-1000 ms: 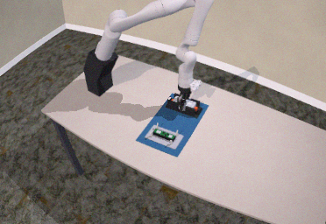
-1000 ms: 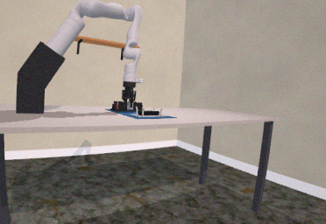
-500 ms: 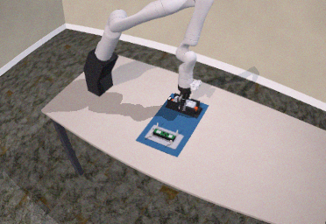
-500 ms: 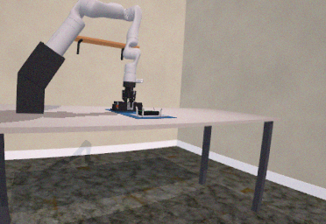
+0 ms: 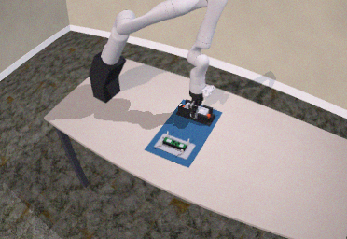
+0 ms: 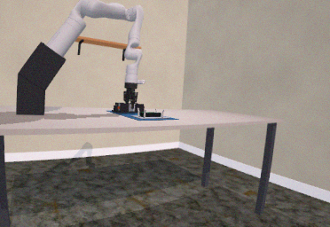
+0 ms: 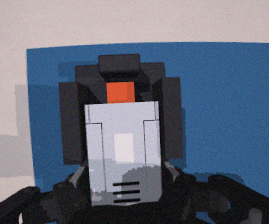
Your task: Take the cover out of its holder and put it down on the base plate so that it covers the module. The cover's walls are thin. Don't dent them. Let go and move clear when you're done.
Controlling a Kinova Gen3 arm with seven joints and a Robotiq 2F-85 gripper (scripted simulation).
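Cover: pale grey thin-walled box, lighter rectangle in the middle of its top, three dark slots near one end. Sits upright in its holder, a black cradle with blocks on both long sides and an orange block at one end. Holder is on the blue mat's end closer to the worktop's far edge.

Base plate: flat, light grey, on the mat's end nearer the front edge, apart from the holder. Module: green board with dark parts, lying flat on the plate, uncovered.
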